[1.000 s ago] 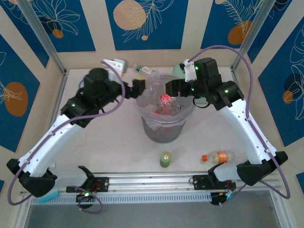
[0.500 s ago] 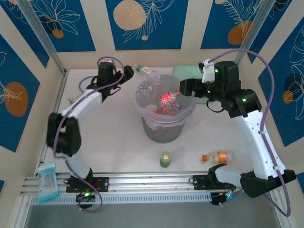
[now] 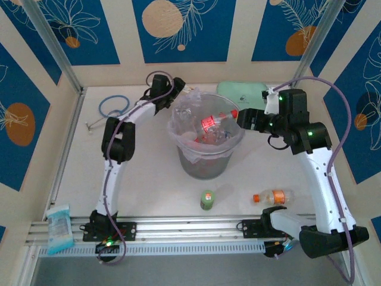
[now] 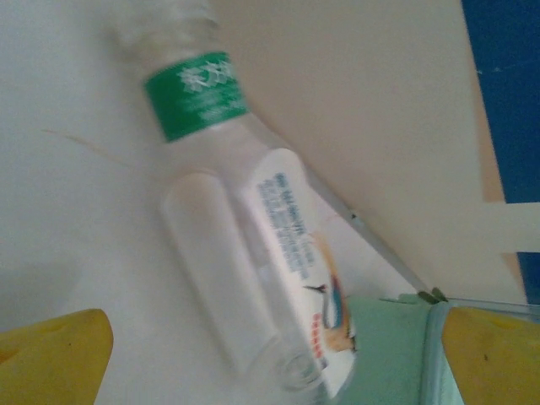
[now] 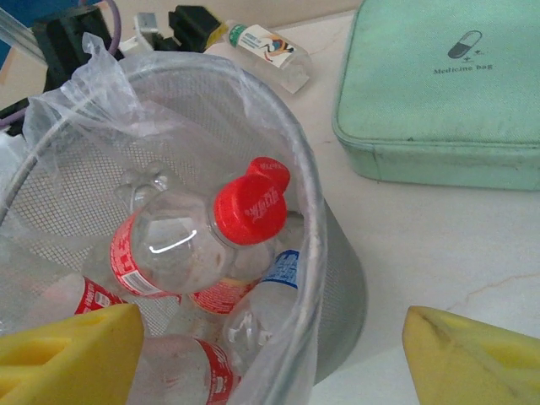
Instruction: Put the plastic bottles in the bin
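L tool [image 4: 272, 359] open at green-label bottle [image 4: 253, 245], R tool [image 5: 270, 354] by bin [image 5: 308, 194].

You had bright, even light in the top view, with only faint, soft shadows on the tabletop [image 3: 149, 179] beside the bin [image 3: 205, 167]. Your left wrist picture was smeared: the green-labelled bottle [image 4: 253, 245] looked soft, and the yellow fingertips [image 4: 51, 359] of the left claw [image 4: 274, 359] were out of focus. The right wrist picture was sharper, with a curved glint on the red-capped bottle [image 5: 160, 266] and sheen on the bag [image 5: 84, 110].
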Robot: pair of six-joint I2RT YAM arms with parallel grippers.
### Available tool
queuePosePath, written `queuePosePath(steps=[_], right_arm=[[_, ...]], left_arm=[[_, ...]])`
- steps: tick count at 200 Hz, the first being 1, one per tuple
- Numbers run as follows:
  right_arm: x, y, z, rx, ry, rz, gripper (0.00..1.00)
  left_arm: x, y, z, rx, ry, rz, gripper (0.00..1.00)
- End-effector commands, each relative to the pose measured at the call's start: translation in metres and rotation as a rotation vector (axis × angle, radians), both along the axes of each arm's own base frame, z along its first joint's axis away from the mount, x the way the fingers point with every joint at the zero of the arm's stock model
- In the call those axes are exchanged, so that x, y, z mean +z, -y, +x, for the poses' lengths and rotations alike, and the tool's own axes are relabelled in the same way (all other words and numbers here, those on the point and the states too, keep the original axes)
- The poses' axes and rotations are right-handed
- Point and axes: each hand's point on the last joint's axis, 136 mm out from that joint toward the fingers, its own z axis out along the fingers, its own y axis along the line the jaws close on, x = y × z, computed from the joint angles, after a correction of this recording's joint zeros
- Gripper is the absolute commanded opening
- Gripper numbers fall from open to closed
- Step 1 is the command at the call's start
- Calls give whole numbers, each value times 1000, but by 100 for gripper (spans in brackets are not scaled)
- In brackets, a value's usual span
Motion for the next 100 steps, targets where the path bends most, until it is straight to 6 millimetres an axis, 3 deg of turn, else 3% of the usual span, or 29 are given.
queuePosePath(steps=[1,27,47,68,100], right_arm=[[5,1,-12,2,17,46,80],[6,10,-20,-18,33,43,80],[5,19,-24,-46,45,38,80],[4,28,-26,-73,59,49,80],[6,31,-28,-82,75,73,79]], left_arm=[[-15,22,5,9,-70,-57,100],[-25,38,16,12,-74,-79,100],[-45,46,23,59,-110,-124,100],[-74,46,28,126,-172,-195,100],[-88,42,29,156,-189,-180,94]])
